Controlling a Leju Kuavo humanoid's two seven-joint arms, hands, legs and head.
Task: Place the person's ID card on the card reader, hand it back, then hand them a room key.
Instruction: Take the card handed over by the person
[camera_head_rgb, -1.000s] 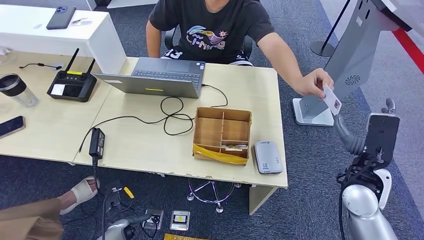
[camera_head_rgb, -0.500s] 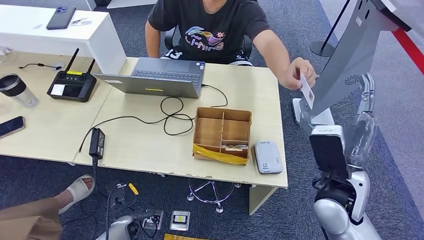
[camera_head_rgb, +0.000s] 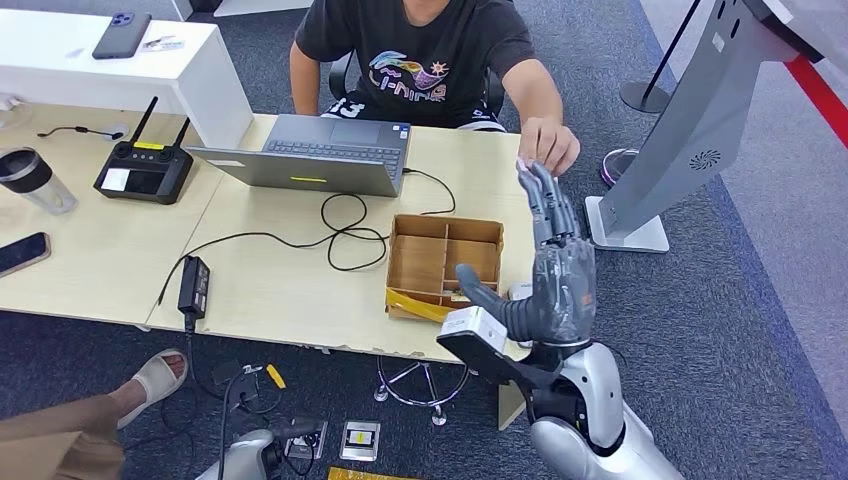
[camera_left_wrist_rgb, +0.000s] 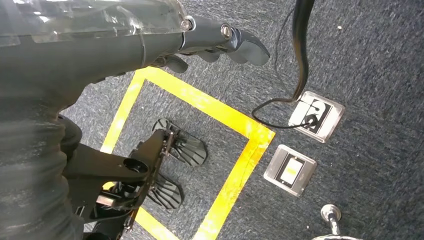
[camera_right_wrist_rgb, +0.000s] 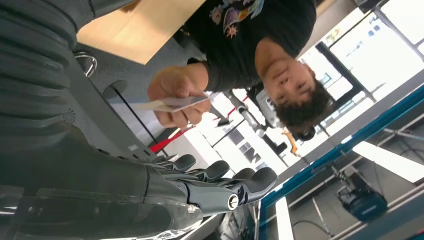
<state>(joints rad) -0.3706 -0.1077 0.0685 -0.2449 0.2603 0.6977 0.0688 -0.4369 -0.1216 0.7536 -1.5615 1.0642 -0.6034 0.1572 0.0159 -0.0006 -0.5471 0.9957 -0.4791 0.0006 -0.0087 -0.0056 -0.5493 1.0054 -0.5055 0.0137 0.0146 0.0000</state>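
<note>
The right hand is raised over the counter edge, just beside the wooden tray, with its fingers stretched apart and holding nothing. The ID card is pinched in the person's hand, just beyond the robot's fingertips — not yet passed over. The card reader lies beside the tray, mostly hidden behind the robot's palm. The left hand hangs over the floor, fingers extended and holding nothing. The risk, as I judge it: the thin card slips between spread fingers if they close late or off-line — or drops to the carpet.
</note>
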